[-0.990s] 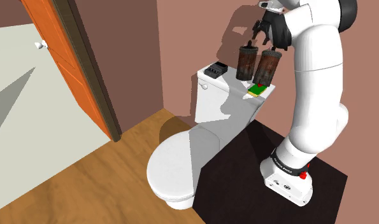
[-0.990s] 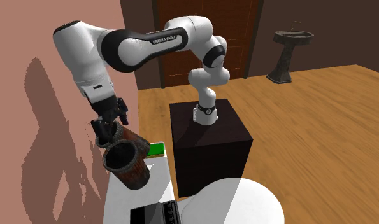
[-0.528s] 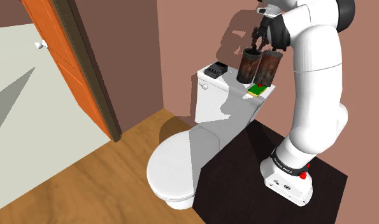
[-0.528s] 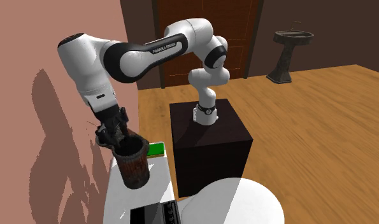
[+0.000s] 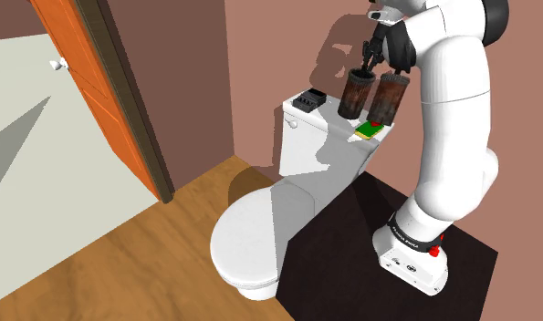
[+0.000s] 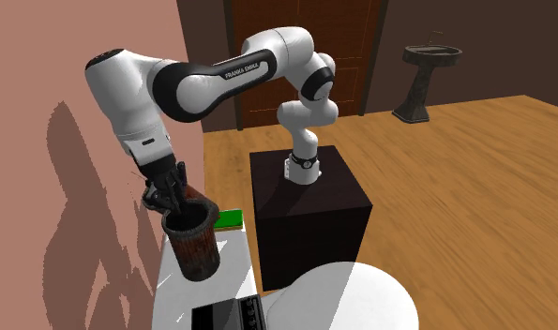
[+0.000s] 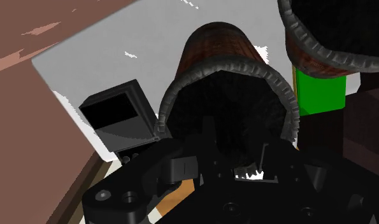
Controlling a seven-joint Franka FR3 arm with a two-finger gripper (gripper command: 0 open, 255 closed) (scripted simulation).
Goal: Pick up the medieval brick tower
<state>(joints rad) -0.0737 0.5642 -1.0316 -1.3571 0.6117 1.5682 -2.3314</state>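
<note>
Over the last second the hand has come down from just above the two towers to the open top of the one nearer the shoulder view's left, the medieval brick tower. It now sits at that tower's dark rim; whether it is open or closed there cannot be told. Nearest in the shoulder view is the dark stand with the arm's white base on it, and beside it the white toilet bowl. Behind those rises the white cistern, whose flat lid carries everything. The round, brown medieval brick tower stands upright on it, with a second tower of the same kind just beside it toward the view's right. A flat green block lies at the foot of that second tower, and a small black box lies apart toward the lid's other end. Farthest back is the reddish-brown wall, with an orange door to the view's left.
</note>
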